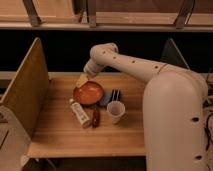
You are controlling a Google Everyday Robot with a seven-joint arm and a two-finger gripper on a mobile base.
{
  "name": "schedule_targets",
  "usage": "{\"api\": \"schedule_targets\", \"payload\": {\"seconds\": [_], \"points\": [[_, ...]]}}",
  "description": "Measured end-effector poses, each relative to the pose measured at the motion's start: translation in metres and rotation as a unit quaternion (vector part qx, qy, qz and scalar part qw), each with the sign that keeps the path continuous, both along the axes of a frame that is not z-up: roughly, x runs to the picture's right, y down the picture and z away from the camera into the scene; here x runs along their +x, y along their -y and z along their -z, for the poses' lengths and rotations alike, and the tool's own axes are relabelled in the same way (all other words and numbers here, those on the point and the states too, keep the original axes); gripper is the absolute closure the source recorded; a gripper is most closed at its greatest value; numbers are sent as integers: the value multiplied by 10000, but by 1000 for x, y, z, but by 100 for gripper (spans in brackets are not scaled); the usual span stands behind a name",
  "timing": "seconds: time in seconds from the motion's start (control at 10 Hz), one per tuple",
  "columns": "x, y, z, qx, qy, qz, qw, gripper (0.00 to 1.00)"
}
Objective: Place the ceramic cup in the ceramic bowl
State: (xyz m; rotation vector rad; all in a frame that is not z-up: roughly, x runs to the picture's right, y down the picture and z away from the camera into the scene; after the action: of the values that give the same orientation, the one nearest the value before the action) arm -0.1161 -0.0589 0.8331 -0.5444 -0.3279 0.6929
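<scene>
The white ceramic cup [115,111] stands upright on the wooden table [60,137], just right of centre. Behind it to the left sits the orange-red ceramic bowl [88,93], with nothing in it. My gripper [82,79] hangs at the bowl's far left rim, at the end of the white arm [127,64] that reaches in from the right. It stands open and holds nothing. About a bowl's width separates it from the cup.
A white labelled bottle [80,113] lies in front of the bowl, beside a dark reddish oblong item [95,116]. A dark striped flat item [111,97] lies right of the bowl. A wooden side panel [22,92] walls the table's left; my body [175,125] fills the right.
</scene>
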Motion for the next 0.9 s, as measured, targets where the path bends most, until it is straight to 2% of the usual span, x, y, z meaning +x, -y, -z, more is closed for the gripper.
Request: {"api": "schedule_targets", "payload": {"seconds": [0.2, 0.4, 0.6, 0.7, 0.8, 0.9], "points": [[6, -13, 4, 20, -128, 179, 9998, 20], [28, -35, 17, 136, -533, 524, 9971, 20], [53, -53, 39, 272, -987, 681, 9924, 20], [60, -60, 48, 288, -1108, 586, 9917, 20], [67, -68, 59, 285, -1190, 325, 9919, 20], [71, -72, 67, 278, -1224, -123, 9920, 20]]}}
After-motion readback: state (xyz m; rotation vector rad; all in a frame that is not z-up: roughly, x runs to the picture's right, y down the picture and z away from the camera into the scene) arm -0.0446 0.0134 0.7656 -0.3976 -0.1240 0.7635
